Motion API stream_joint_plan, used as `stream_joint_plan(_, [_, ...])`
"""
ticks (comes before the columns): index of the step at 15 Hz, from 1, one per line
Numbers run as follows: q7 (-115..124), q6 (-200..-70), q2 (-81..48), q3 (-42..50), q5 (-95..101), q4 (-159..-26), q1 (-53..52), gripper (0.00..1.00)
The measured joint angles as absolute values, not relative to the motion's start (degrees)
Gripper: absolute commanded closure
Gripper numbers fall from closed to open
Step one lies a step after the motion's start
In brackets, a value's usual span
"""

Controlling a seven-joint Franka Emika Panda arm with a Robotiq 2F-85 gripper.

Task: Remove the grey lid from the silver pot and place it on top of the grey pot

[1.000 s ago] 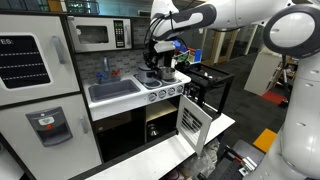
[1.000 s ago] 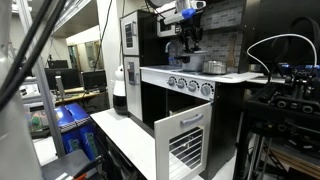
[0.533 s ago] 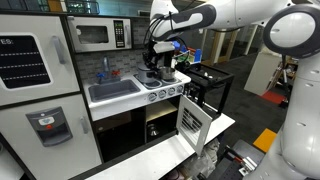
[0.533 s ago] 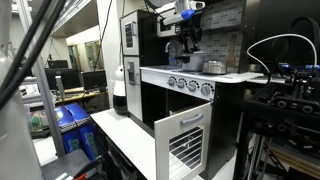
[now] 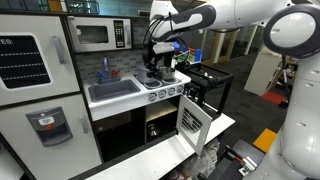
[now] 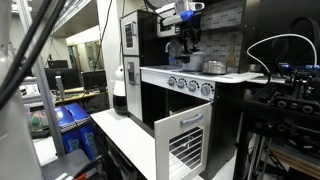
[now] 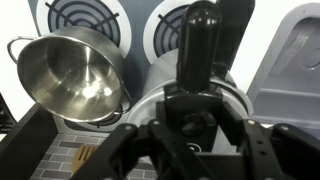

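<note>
From where I stand the arm is bent down over the stove top, its gripper (image 5: 158, 63) low among the pots in both exterior views (image 6: 186, 46), too small there to tell much. The wrist view tells more: the silver pot (image 7: 70, 80) sits open and empty, no lid on it, at about nine o'clock from the claw. Directly under the claw is the grey lid (image 7: 150, 102), a dull dome that seems to be resting on, or just above, the grey pot (I cannot make out the pot's own rim under it). The fingers are well apart and look nipped on the lid's knob, and the knob itself is in view. Two burner rings (image 7: 85, 14) lie at twelve o'clock, and the grey sink (image 7: 297, 70) is at three. So I judge the lifting done and the placing in hand. Next, the lid wants settling square on the grey pot, then the fingers parting wider and a straight lift away, so nothing drags it askew.
</note>
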State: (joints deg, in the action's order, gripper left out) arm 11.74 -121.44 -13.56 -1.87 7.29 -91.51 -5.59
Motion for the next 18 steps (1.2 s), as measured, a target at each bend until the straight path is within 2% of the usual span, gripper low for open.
stream_joint_plan(1, [11.7, -121.4, -13.6, -1.9, 7.1, -91.6, -5.6, 0.2])
stream_joint_plan(2, [11.7, -121.4, -13.6, -1.9, 6.8, -91.6, -5.6, 0.19])
stream_joint_plan(5, [11.7, -121.4, -13.6, -1.9, 5.6, -91.7, -5.6, 0.01])
stream_joint_plan(18, [11.7, -118.2, -11.1, -1.9, 3.8, -91.7, -5.5, 0.0])
